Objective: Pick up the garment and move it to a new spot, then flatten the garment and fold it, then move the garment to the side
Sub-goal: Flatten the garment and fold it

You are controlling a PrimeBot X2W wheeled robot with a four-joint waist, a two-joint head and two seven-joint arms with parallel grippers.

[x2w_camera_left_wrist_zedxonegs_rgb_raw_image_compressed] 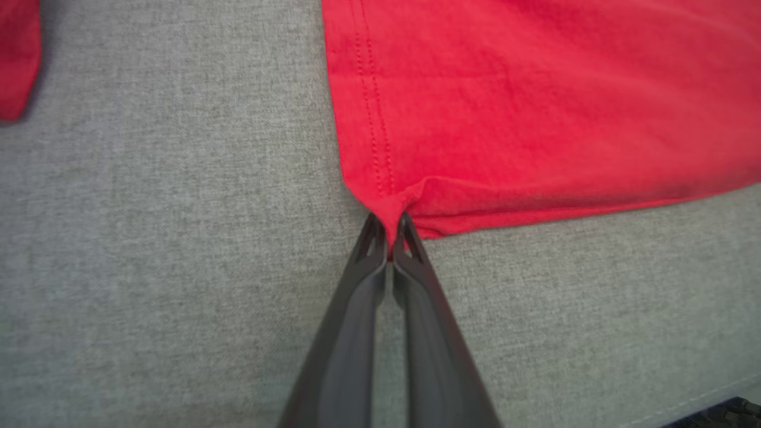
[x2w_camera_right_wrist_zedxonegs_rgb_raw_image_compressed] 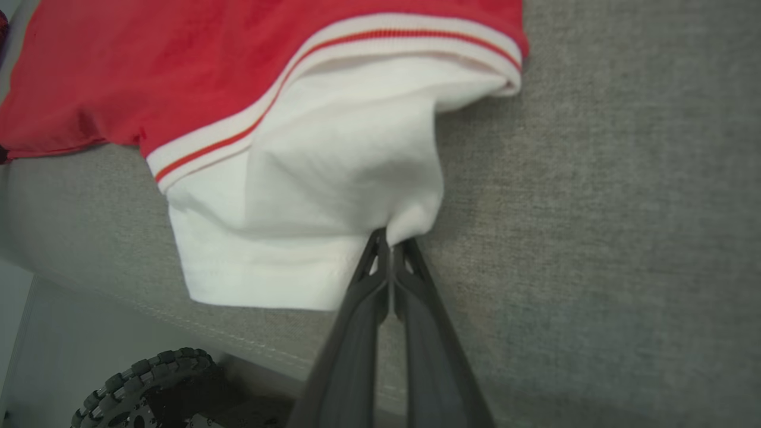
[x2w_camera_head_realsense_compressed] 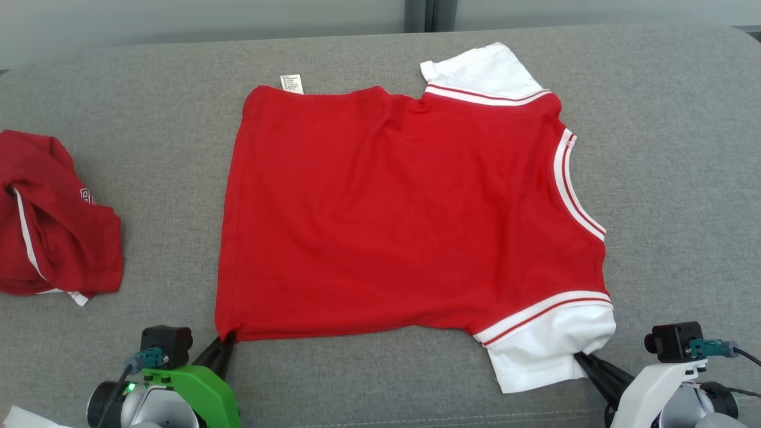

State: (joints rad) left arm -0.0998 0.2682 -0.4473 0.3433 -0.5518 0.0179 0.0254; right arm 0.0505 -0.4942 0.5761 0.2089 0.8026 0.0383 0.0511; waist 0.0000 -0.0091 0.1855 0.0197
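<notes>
The garment is a red T-shirt with white sleeves and striped trim, spread flat on the grey cushion, its neck to the right. My left gripper is shut on the garment's near left hem corner, the cloth pinched between its dark fingertips. At the near right, my right gripper is shut on the edge of the near white sleeve, which bunches slightly at the tips. The far sleeve lies flat at the back.
A second red garment lies crumpled at the left of the cushion. The cushion's front edge runs just below my grippers, and a wheel shows beneath it. Bare grey fabric stretches to the right of the shirt.
</notes>
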